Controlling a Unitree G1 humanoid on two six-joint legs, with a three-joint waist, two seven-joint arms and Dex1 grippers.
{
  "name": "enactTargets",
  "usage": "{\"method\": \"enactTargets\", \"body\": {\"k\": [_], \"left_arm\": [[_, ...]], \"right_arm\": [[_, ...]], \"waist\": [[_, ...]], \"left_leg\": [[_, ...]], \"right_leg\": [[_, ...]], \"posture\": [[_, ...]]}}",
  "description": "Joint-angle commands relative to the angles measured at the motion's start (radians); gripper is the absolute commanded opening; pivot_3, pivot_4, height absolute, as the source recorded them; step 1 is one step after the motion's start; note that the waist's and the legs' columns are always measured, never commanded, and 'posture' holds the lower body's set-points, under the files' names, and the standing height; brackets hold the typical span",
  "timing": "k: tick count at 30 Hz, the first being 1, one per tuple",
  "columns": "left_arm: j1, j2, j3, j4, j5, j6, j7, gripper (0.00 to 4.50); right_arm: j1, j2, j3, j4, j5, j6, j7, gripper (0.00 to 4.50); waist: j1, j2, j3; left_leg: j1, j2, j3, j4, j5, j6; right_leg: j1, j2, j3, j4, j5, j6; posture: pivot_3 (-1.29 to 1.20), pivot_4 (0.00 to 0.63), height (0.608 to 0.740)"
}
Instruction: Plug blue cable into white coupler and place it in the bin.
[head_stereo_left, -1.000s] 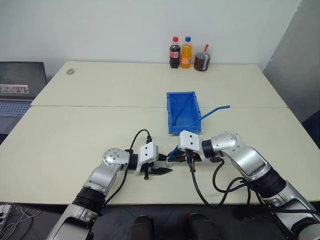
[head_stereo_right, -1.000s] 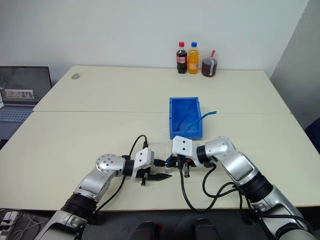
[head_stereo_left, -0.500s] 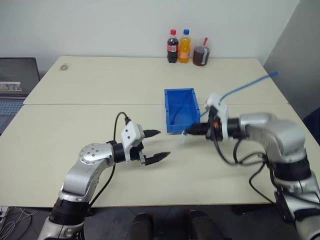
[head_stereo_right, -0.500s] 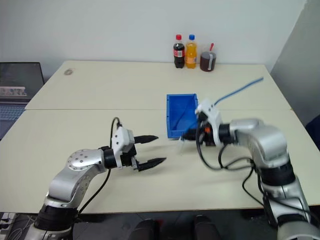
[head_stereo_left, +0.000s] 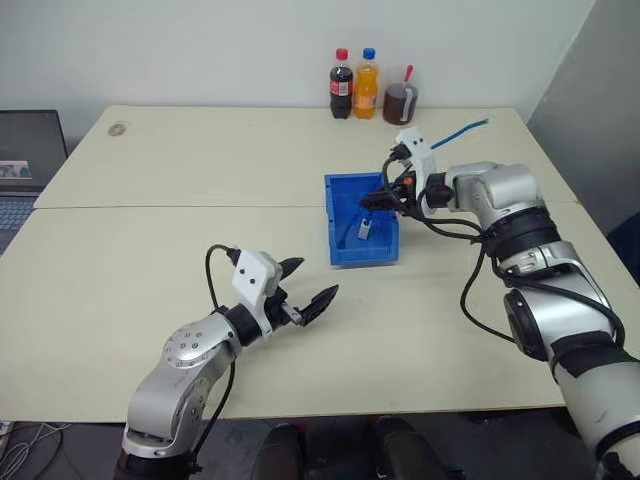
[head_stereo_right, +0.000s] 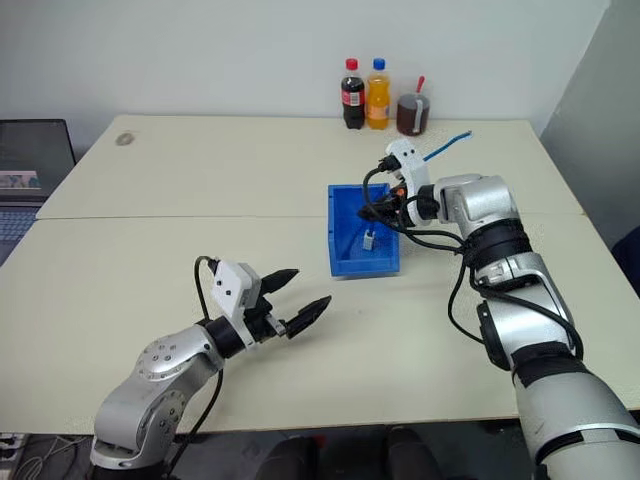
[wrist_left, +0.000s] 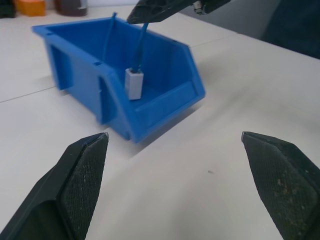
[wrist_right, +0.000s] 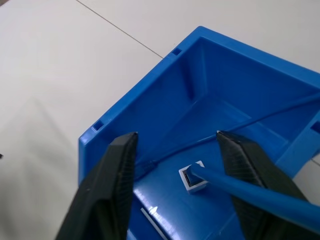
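Observation:
The bin stands at mid-table. My right gripper hovers over it, open. In the right wrist view its fingers stand wide apart. The blue cable runs between them unpinched. The cable's end is plugged into the white coupler, which hangs just above the bin floor. The rest of the blue cable sticks out behind my right wrist. My left gripper is open and holds nothing. It sits above the table, nearer than the bin and to its left, pointing toward it.
Two bottles and a dark cup stand at the table's far edge. A laptop sits at the left. A thin blue strand lies across the bin floor. A seam runs across the table.
My right arm swung up and away from the near table to over the bin, carrying the cable and coupler, then opened. My left gripper let go, opened wide and rose.

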Motion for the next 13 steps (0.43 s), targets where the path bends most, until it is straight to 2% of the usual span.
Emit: {"method": "enactTargets", "body": {"k": [1, 3, 4, 8, 13], "left_arm": [[-0.017, -0.010, 0.027, -0.019, -0.002, -0.003, 0.049, 4.50], [-0.032, -0.021, 0.037, 0.005, -0.010, 0.017, 0.077, 4.50], [-0.041, -0.028, 0.041, 0.018, -0.013, 0.021, 0.088, 4.50], [-0.069, -0.042, 0.054, 0.055, -0.014, 0.028, 0.119, 4.50], [-0.100, -0.060, 0.104, 0.104, -0.031, 0.025, 0.156, 4.50]], "right_arm": [[-0.070, -0.011, -0.019, 0.066, -0.039, -0.087, 0.023, 3.78], [-0.082, -0.028, -0.026, 0.073, -0.052, -0.094, 0.029, 4.32], [-0.078, -0.048, -0.027, 0.056, -0.057, -0.087, 0.039, 4.41], [-0.012, -0.127, -0.025, -0.079, -0.066, -0.044, 0.085, 4.41], [0.282, -0.304, -0.054, -0.570, -0.011, 0.098, 0.120, 4.41]], "waist": [[0.003, 0.000, 0.000], [0.004, 0.000, 0.000], [0.004, 0.000, 0.000], [0.012, 0.000, 0.000], [0.024, 0.000, 0.000]], "left_leg": [[0.000, 0.000, 0.000, 0.000, 0.000, 0.000], [0.000, -0.001, 0.001, 0.000, 0.000, 0.000], [0.000, -0.001, 0.001, 0.000, 0.000, 0.000], [0.000, -0.001, 0.000, 0.000, 0.000, 0.000], [-0.001, -0.001, -0.002, 0.000, 0.000, 0.000]], "right_leg": [[0.000, 0.000, 0.000, 0.000, 0.000, 0.000], [0.000, -0.001, 0.000, 0.000, 0.000, 0.000], [0.000, -0.001, 0.000, 0.000, 0.000, 0.000], [0.000, -0.001, 0.000, 0.000, 0.000, 0.000], [0.001, -0.001, -0.002, -0.001, 0.000, 0.001]], "posture": [[0.00, 0.150, 0.740], [0.00, 0.150, 0.740], [0.00, 0.150, 0.740], [0.00, 0.150, 0.740], [0.00, 0.150, 0.740]]}}
